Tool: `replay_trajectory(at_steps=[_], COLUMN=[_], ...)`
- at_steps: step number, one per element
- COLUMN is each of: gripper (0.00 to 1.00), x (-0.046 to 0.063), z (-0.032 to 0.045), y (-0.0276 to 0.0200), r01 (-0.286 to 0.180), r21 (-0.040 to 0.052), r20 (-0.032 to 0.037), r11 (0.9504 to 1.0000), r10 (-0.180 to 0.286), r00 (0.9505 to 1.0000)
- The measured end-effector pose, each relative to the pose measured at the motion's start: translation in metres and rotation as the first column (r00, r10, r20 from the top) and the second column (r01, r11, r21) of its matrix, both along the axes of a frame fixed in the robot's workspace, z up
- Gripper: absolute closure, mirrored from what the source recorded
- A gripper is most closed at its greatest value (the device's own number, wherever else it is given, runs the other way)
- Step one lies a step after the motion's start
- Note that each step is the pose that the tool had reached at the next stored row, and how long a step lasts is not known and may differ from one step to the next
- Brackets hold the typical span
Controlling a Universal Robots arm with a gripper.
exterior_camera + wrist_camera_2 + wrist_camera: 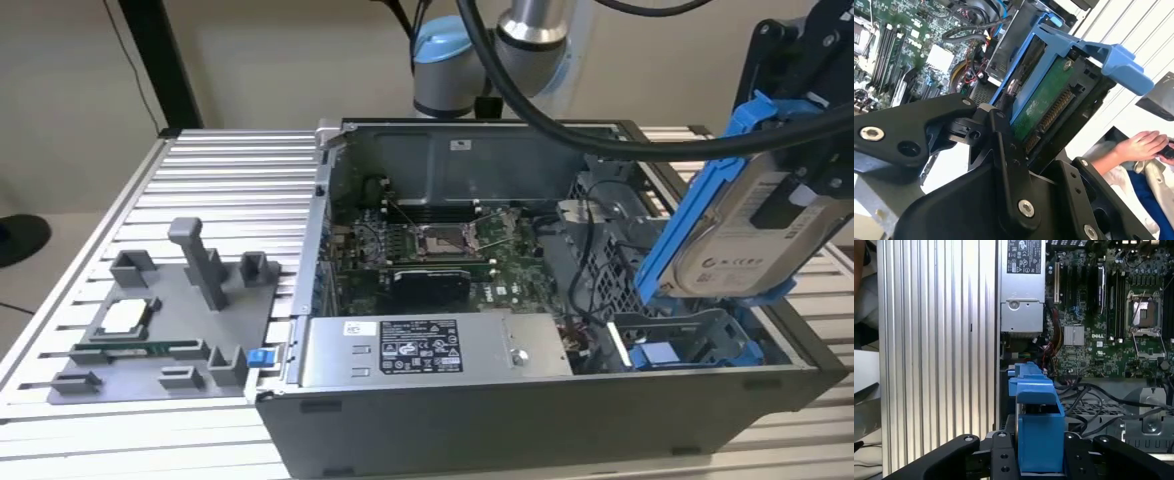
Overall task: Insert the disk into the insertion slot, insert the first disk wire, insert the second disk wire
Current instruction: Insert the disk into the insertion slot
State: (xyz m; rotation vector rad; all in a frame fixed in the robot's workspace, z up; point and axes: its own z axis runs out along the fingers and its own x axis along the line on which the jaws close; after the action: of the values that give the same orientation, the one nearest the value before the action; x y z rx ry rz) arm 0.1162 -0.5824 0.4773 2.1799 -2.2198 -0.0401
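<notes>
Exterior view first: the disk was seen raised and tilted at the exterior view's right, above the open computer case. Its lower end was placed near above the insertion slot but not yet entered between the blue rails. In the first wrist view the gripper was found clamped on the disk, with a black finger set on either side of the blue carrier. In the second wrist view the drive's green circuit board and its connector strip were left exposed, and no wire was seen joined there. A person's hand was noted well apart, beyond the ribbed table.

The disk was judged stiff and fairly heavy for its bulk, with smooth metal faces on which a light grip might slide. The plastic carrier was thought likely to flex a little under pressure. The bare board and the connector were judged fragile. A hold was therefore best taken at the mid-body, across the carrier's framed sides, with the connector end and the entering end kept free.
</notes>
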Motion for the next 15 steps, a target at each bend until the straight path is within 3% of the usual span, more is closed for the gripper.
replay_trajectory(at_steps=[15], gripper=[1.0], x=[-0.0002], z=[-0.0084], y=[-0.0003], r01=[0.0], r21=[0.0001], r20=[0.0], r11=[1.0], r10=[0.0], r00=[1.0])
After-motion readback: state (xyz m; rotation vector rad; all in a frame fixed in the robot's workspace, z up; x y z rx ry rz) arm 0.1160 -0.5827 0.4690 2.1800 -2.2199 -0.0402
